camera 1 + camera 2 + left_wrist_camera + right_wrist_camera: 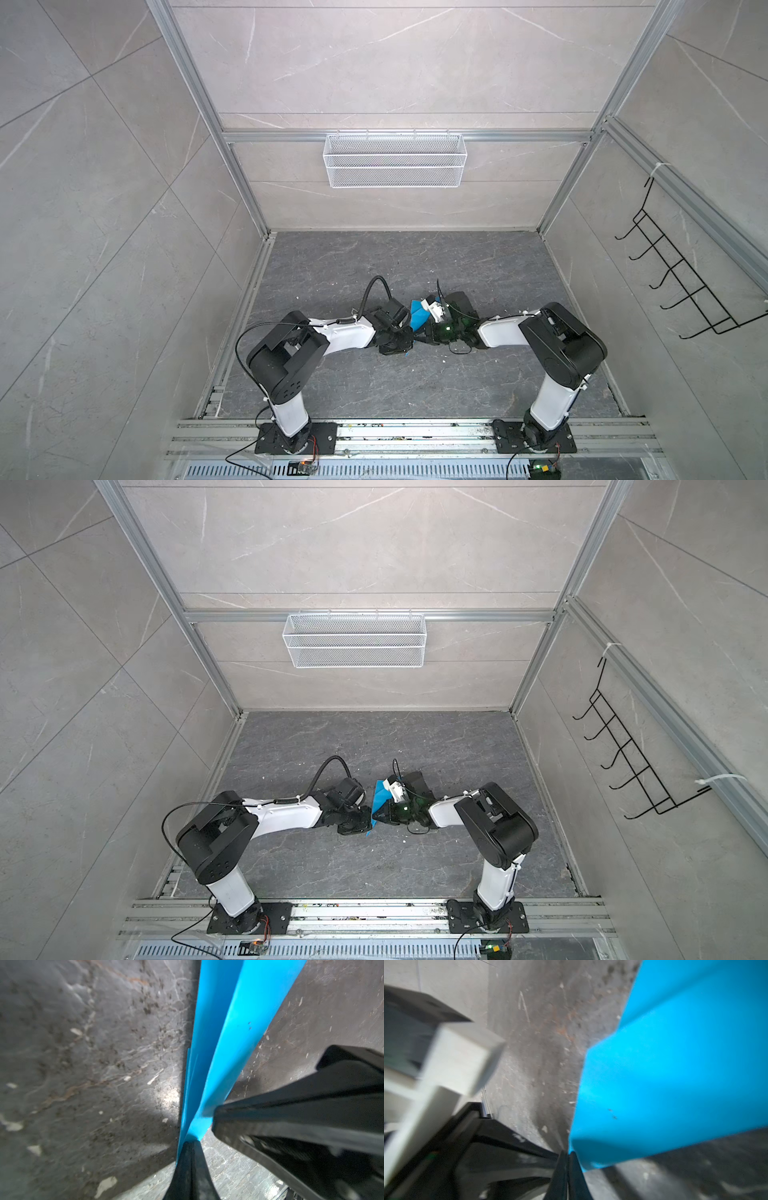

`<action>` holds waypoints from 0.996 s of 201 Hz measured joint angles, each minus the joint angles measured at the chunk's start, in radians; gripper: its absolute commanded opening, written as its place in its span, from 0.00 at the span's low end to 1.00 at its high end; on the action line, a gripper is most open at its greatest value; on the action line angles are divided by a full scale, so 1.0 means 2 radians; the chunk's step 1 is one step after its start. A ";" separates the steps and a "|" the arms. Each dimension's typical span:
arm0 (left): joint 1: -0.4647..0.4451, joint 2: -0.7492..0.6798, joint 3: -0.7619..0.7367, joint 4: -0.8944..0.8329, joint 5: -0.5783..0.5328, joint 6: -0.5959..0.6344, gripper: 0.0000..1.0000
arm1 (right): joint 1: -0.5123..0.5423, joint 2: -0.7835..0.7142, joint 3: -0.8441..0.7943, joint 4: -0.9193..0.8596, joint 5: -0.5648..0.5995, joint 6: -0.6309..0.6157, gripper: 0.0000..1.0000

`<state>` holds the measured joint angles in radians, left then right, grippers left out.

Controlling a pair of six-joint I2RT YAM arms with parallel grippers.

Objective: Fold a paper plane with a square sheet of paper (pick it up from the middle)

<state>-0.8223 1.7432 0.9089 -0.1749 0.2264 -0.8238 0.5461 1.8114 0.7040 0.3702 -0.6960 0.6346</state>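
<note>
Mid-desk (pixel 374 386), between the two arms: folded blue paper (pixel 419 319), several layers, standing on edge with a lengthwise crease. Left end effector (pixel 190 1145) is pinched closed on the fold's near end. Right end effector (pixel 568 1155) is clamped closed on a lower corner, just beside the left one. Can't tell if the paper touches the desk. White mesh basket (pixel 395 160) hangs on the back-wall rail, well apart from the paper; only wall tile shows through its mesh.
</note>
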 measured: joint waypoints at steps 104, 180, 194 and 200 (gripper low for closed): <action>-0.001 -0.005 0.000 -0.006 -0.003 0.000 0.00 | -0.001 0.029 0.000 0.028 -0.007 -0.002 0.08; -0.007 -0.021 -0.007 -0.047 0.011 0.005 0.00 | -0.001 0.031 0.002 0.029 -0.008 -0.002 0.08; -0.010 -0.025 -0.007 -0.060 0.010 0.010 0.00 | -0.001 0.032 0.004 0.028 -0.007 -0.002 0.08; -0.010 -0.027 -0.007 -0.068 0.009 0.013 0.00 | -0.001 0.033 0.004 0.028 -0.007 -0.002 0.08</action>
<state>-0.8429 1.6897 0.8951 -0.3099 0.2443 -0.7986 0.5449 1.8767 0.7128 0.4267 -0.7105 0.6315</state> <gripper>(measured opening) 0.056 0.079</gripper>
